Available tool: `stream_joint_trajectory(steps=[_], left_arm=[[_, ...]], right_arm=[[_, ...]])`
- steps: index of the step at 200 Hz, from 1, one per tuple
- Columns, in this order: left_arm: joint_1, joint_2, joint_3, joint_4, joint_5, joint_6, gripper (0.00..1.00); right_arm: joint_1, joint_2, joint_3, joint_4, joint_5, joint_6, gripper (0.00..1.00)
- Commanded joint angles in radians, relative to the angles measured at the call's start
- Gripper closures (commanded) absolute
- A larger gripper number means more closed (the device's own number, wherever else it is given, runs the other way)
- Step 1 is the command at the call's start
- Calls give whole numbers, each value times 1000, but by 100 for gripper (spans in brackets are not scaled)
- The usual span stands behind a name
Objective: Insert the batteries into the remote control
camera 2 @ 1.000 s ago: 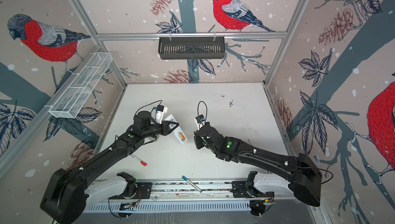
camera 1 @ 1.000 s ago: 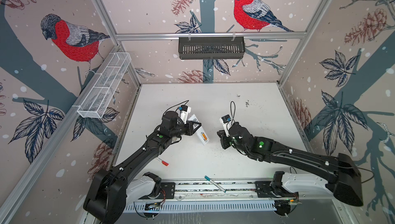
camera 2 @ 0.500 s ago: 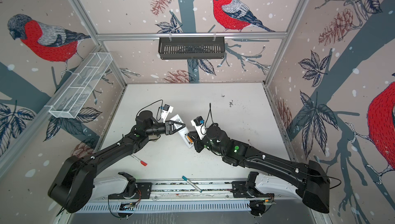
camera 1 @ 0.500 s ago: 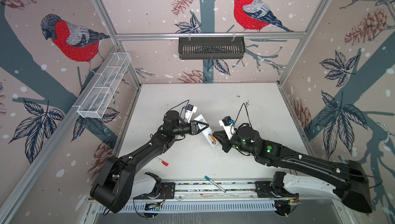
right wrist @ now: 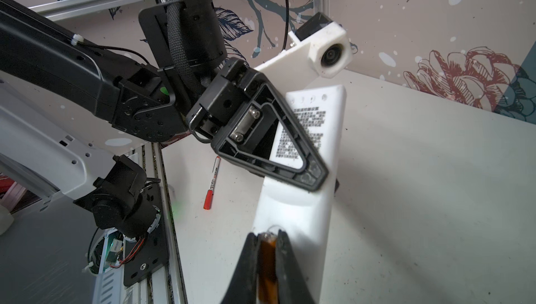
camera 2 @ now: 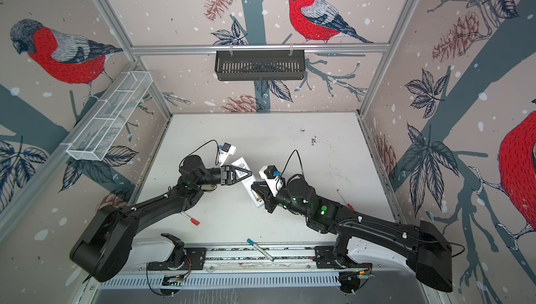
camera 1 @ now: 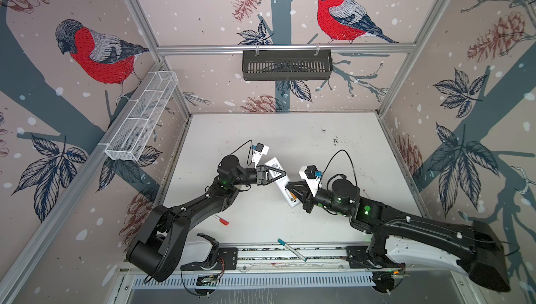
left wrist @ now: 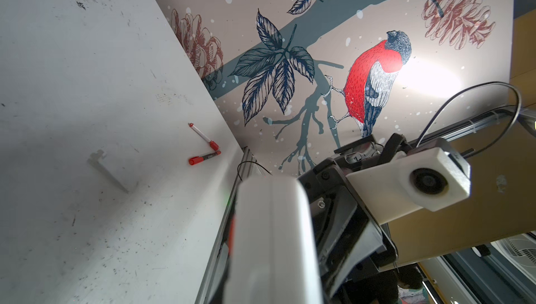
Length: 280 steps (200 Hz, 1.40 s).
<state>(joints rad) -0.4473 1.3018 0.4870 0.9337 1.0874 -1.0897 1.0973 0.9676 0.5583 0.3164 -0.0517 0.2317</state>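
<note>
Remote control (right wrist: 293, 215), clamped in your left fingers (right wrist: 311, 173), now meets the battery (right wrist: 266, 262) pinched in your right fingers (right wrist: 246, 273): insert next.

Top views overhead; wrist views close on remote (right wrist: 295, 209).

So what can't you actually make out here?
- Second battery: in both top views, the right gripper covers part of that end of the remote control.
- Held battery: right wrist view, the picture's bottom edge cuts it off.
- Remote's buttons: turned away everywhere.
- Left wrist view: remote blurred, too close.
</note>
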Motion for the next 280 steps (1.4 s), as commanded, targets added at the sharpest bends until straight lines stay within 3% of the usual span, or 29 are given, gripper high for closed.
stream_joint_trajectory(steps=[1, 63, 156, 241, 257, 267, 280], left_arm=[[1, 16, -14, 193, 38, -98, 100], [1, 76, -31, 361, 43, -208, 100], [2, 64, -32, 324, 34, -174, 100], [4, 26, -15, 123, 3, -29, 100], [3, 6, -2, 23, -15, 42, 100], [2, -9, 11, -55, -33, 101, 100], [3, -30, 26, -168, -60, 177, 100]], right_arm=[[2, -19, -16, 92, -17, -21, 88], [18, 2, -34, 154, -56, -12, 88], [23, 10, -75, 137, -6, 8, 90], [23, -28, -63, 88, 25, 5, 71], [22, -43, -61, 75, 70, 30, 56], [17, -48, -48, 43, 106, 64, 35], [2, -54, -28, 3, 107, 108, 14]])
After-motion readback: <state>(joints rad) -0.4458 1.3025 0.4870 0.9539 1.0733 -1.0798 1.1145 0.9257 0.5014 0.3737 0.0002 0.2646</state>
